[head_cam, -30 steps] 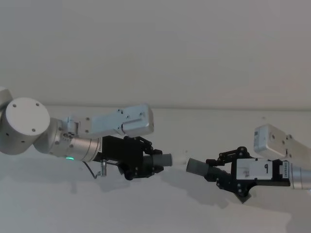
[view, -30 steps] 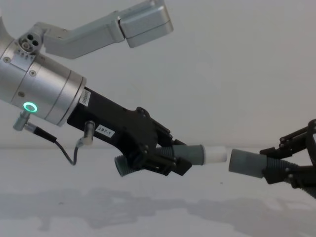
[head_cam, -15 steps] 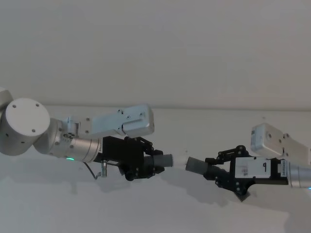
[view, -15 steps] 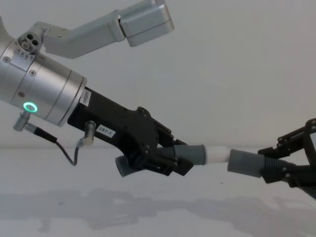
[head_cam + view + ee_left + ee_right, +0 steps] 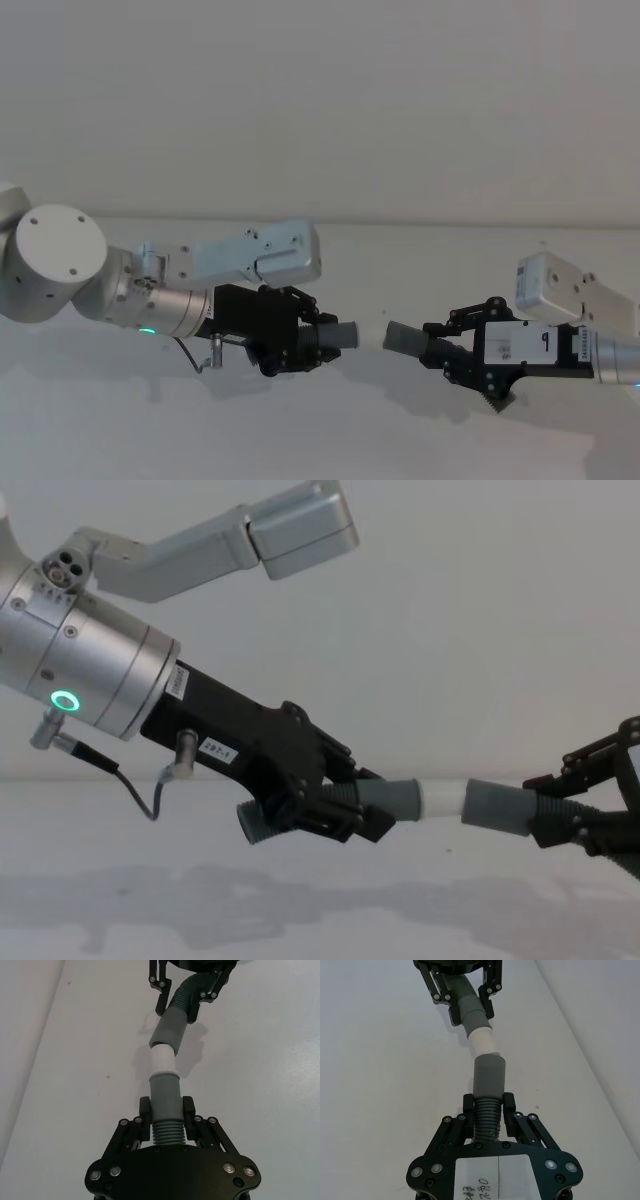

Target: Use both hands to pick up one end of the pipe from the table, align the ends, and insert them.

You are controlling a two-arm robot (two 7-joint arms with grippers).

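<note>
left gripper (image 5: pixel 345 815) was clamped on one pipe piece (image 5: pixel 330 805) where the rear of its smooth cuff (image 5: pixel 393 797) met the ribs, and held it up off the table (image 5: pixel 200 920). right gripper (image 5: pixel 570 820) was closed on the ribs of the other pipe piece (image 5: pixel 486 1120), also lifted clear. the two ends faced each other between the grippers, roughly in line.

chest view caught the whitish tip (image 5: pixel 442 798) of the left cuff reaching the mouth of the right cuff (image 5: pixel 497 806); whether it had gone in at all could not be told from there. left wrist view gave a look down the line: the whitish tip met the far cuff (image 5: pixel 166 1035) at a slight angle, the far piece bending off to one side. right wrist view showed the tip (image 5: pixel 484 1044) touching the rim of the near cuff. head view showed a green light (image 5: pixel 146 330) on the left arm's silver wrist (image 5: pixel 165 305).
</note>
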